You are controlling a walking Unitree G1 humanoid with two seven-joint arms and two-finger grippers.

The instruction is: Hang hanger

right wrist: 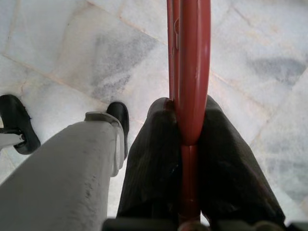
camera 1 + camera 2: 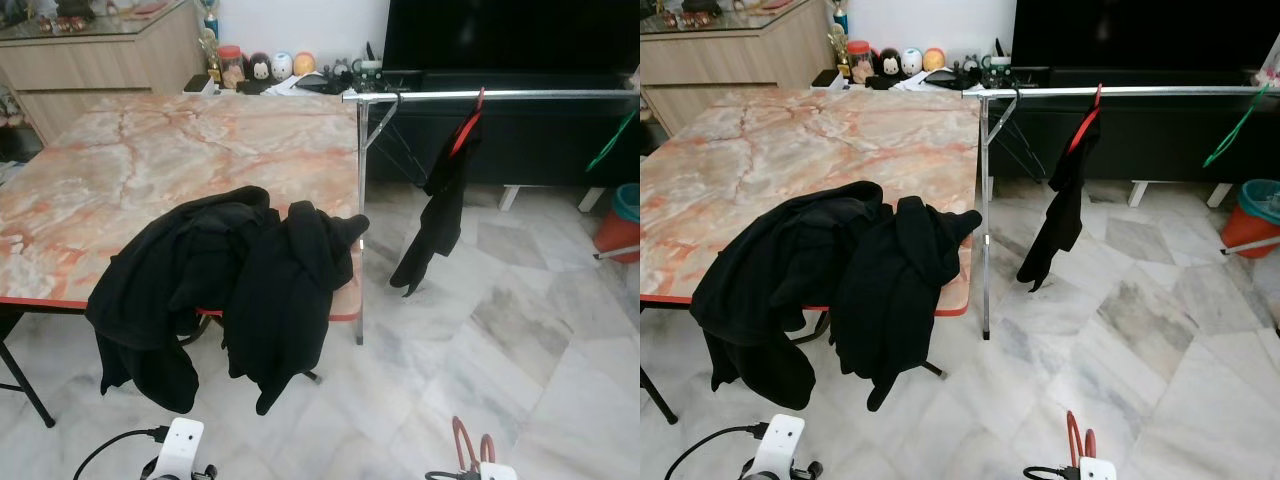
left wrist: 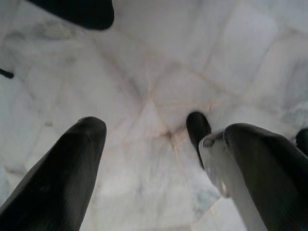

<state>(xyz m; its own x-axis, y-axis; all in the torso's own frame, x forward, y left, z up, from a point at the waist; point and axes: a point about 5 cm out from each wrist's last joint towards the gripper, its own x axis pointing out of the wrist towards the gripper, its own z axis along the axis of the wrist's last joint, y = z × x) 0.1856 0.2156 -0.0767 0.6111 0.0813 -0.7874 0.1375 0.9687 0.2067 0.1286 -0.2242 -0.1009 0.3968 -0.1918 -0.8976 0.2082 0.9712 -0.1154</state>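
Nearest the camera from the marble tabletop [image 2: 200,160], the left arm's white boxy housing [image 2: 180,447] has a small dark hole on its face, and a black cable [image 2: 112,446] loops into its side. The right arm's white housing [image 2: 497,471] also has a thin black cable [image 2: 438,475]. The left gripper [image 3: 159,168] has broad, matte black, round-tipped fingers [image 3: 62,173]. The right gripper [image 1: 187,178] has black, finely ribbed fingers [image 1: 154,163]. The legs are silver-grey with black feet [image 1: 120,120].

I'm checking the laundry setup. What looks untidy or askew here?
Two black garments lie heaped on the marble table's front edge, half spilling toward the floor. A black garment on a red hanger hangs lopsided from the metal rail.
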